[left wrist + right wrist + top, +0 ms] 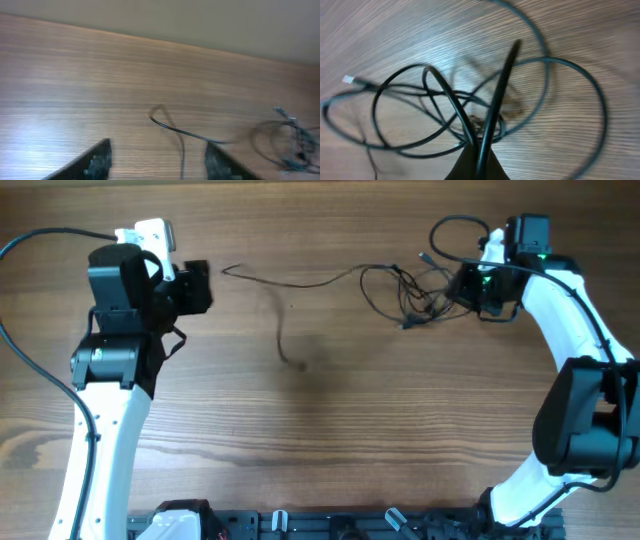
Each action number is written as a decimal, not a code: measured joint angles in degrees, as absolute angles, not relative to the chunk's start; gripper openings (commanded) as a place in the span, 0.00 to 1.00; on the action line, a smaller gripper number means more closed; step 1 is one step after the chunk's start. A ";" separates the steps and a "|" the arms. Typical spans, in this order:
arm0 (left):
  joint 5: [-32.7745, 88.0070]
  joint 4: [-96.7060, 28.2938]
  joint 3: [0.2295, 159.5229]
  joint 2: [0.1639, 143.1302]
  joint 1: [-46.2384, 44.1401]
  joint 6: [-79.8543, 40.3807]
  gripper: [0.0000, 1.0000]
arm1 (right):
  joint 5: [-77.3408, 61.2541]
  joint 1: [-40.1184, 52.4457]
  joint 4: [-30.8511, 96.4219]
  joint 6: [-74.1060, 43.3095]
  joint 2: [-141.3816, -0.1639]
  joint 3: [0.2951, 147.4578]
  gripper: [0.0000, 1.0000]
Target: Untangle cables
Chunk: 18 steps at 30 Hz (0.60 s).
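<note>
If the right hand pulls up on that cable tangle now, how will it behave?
Probably floppy: the cables lie in slack loops. Likely light, being thin. The loops cross, so they may lift as one clump, trailing the long strand.

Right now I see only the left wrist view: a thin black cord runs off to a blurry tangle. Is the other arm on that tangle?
Observer: Yes, overhead shows the right pincer at the tangled bundle of thin black cables.
Operator: Gripping it?
Observer: Its wrist view shows it shut, black strands pinched at its tip.
Operator: Any plugs visible?
Observer: One small pale plug end sticks out near that view's left edge.
</note>
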State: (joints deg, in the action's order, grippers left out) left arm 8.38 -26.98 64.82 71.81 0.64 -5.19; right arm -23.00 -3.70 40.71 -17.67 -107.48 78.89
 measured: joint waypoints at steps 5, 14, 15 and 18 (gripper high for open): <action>18.90 -26.96 64.82 76.64 -0.86 -5.10 0.77 | -26.63 3.11 41.39 -17.67 -107.42 80.86 0.04; 30.63 -15.46 64.73 91.72 -13.13 -5.04 0.81 | -33.08 8.43 44.80 -17.67 -89.60 85.97 0.04; 32.14 -12.16 64.73 93.27 -14.02 -5.08 0.80 | -33.87 8.43 45.58 -17.65 -87.48 86.11 0.04; 36.01 -6.92 64.66 97.76 -16.99 -5.08 0.80 | -34.76 8.43 48.84 -17.63 -85.36 86.13 0.04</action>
State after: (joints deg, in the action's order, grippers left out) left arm 36.01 -6.92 64.66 97.76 -16.99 -5.08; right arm -34.76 8.43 48.84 -17.63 -85.36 86.13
